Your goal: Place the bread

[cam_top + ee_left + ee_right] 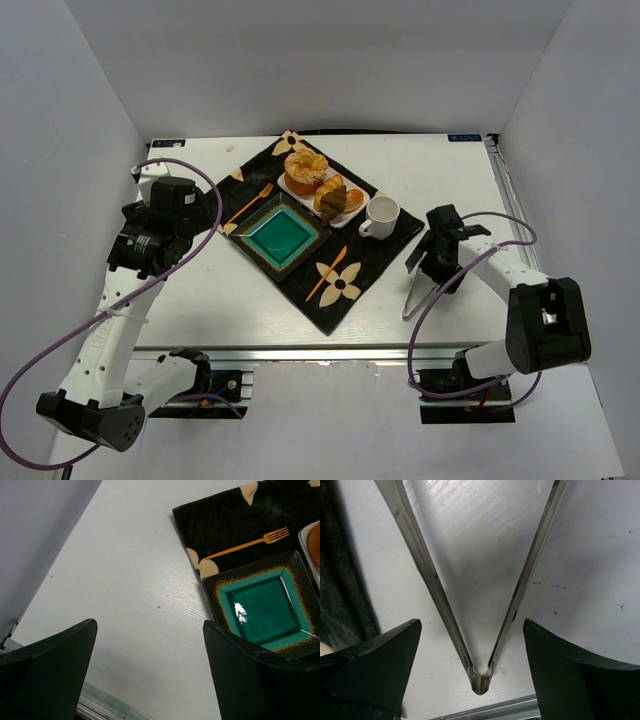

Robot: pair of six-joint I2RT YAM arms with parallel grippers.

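The bread (333, 196), the small dark ridged croissant, lies on the white tray (296, 188) at the far side of the black mat (345, 300). It is wedged between the big ring loaf (305, 167) on its far-left and the pale rolls (353, 200) on its right, and seems to touch both. That crowding, we judge, is why metal tongs (480, 677) lie on the bare table (230, 300) to the right of the mat: thin arms can slip in where thick fingers would knock the neighbours. The right pincer (471, 625) hangs low over those tongs, spread wide and gripping nothing. Its fingers stand either side of the hinged end, and the two arms fan away from it. We read this as lining up to squeeze the tongs near the hinge, so the work on the bread itself has not begun. The left pincer (150, 625) is likewise spread and empty. It hovers above the table to the left of the mat, looking across at the teal square dish (265, 607) and the orange fork (250, 542) beyond it. We take it to be parked out of the way. The dish sits bare in the middle of the mat, with a white cup (380, 215) to its far right, and we suppose it is where the bread should go.
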